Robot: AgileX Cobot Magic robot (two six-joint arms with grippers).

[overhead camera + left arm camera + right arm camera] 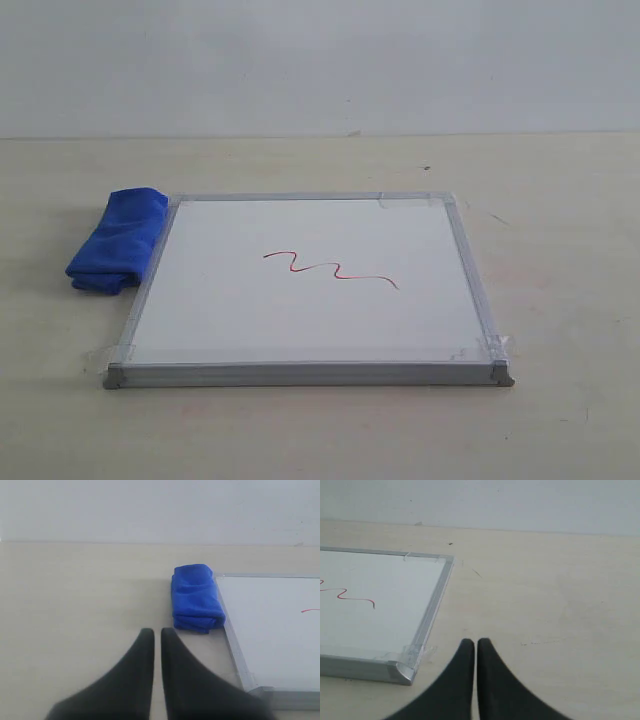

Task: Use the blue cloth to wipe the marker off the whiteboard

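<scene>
Thin red wavy marker [330,267] line, not yet wiped, near the middle of the whiteboard [300,325]. Starts left of centre, ends right of centre, drifts toward the near edge along the way. About a third of the board's width.

Rectangular whiteboard flat on the pale table [560,420]. Thin silver frame all round, grey corner caps [503,377] at the two near corners. Bits of clear tape [490,346] at the near right corner and on the far edge toward the right.

Bright blue cloth [118,240] folded into a thick oblong bundle. Lies on the table outside the left frame, alongside its far half. Pressed right up to the frame; touching or a hair apart, cannot tell. Off the board, in no grip.

State of left claw [152,632]: above bare table, near the cloth and the board's left frame, touching neither. Dark fingers almost together, only a thin slit between the tips. Nothing held.

State of right claw [471,642]: above bare table beside the board's near right corner, clear of the frame. Same posture: fingers all but closed, narrow slit, nothing held.

Plain light wall [320,60] behind the table's far edge.
</scene>
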